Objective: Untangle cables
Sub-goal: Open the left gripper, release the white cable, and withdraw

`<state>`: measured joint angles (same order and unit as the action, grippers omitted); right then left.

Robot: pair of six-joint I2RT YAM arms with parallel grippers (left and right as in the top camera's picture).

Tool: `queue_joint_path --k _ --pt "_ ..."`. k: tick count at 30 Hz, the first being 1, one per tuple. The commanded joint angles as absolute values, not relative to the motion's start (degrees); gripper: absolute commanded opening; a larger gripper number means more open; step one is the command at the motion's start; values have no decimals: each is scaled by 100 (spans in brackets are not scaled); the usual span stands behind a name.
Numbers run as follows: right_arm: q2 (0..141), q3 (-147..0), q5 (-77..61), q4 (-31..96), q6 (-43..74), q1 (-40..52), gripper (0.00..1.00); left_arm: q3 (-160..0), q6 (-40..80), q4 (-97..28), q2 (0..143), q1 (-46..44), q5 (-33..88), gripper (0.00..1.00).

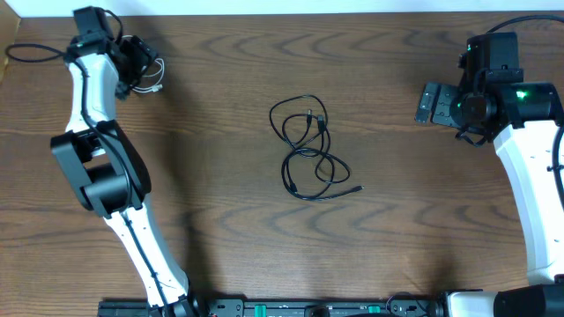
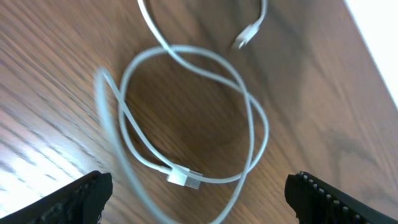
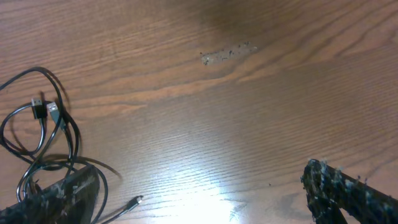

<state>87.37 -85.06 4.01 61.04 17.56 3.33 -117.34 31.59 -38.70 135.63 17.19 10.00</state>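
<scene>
The white cable (image 2: 186, 112) lies in loose loops on the wood, with its flat plug (image 2: 185, 178) between my left gripper's (image 2: 199, 193) wide-open fingers and its small plug (image 2: 247, 34) farther off. Nothing is gripped. Overhead, the left gripper (image 1: 144, 67) is at the table's far left corner over the white cable (image 1: 153, 79). The black cables (image 1: 310, 145) sit tangled in overlapping loops at the table's middle. My right gripper (image 1: 434, 104) stands open at the far right, well clear of them. In the right wrist view the black cables (image 3: 38, 124) are at the left, one plug end (image 3: 134, 201) lying free, and the right gripper (image 3: 202, 193) holds nothing.
The table's back edge (image 1: 264, 15) runs close behind the left gripper. A thick black cord (image 1: 31, 53) trails from the left arm at the far left. A pale scuff (image 3: 229, 54) marks the wood ahead of the right gripper. Arm bases stand at the front edge.
</scene>
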Motion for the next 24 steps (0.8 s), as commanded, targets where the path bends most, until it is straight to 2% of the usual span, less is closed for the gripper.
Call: queue_joint_path --k 1,9,11,12,14,17,22,24 --pt "8735 -8497 390 6112 1820 309 99 -11640 3441 -3835 13852 1765 939 93" --pt "8735 -8495 390 6110 1820 309 99 -11640 3485 -3835 14212 1765 642 93" --pt "8735 -8495 390 6110 1820 309 99 -11640 3481 -3697 14250 1765 642 88" --pt "8735 -8495 390 6110 1820 309 99 -11640 3481 -3634 14258 1765 642 82" --pt "8735 -8495 390 6112 1820 309 99 -11640 3483 -3446 14276 1765 670 64" --pt "8735 -8495 390 6110 1820 309 99 -11640 3487 -3107 14309 1765 803 49" --pt "8735 -8495 390 6112 1820 309 99 -11636 3555 -2287 14440 1765 1243 25" --pt "8735 -8495 390 6110 1820 309 99 -11636 3684 -1964 14514 1765 1376 22"
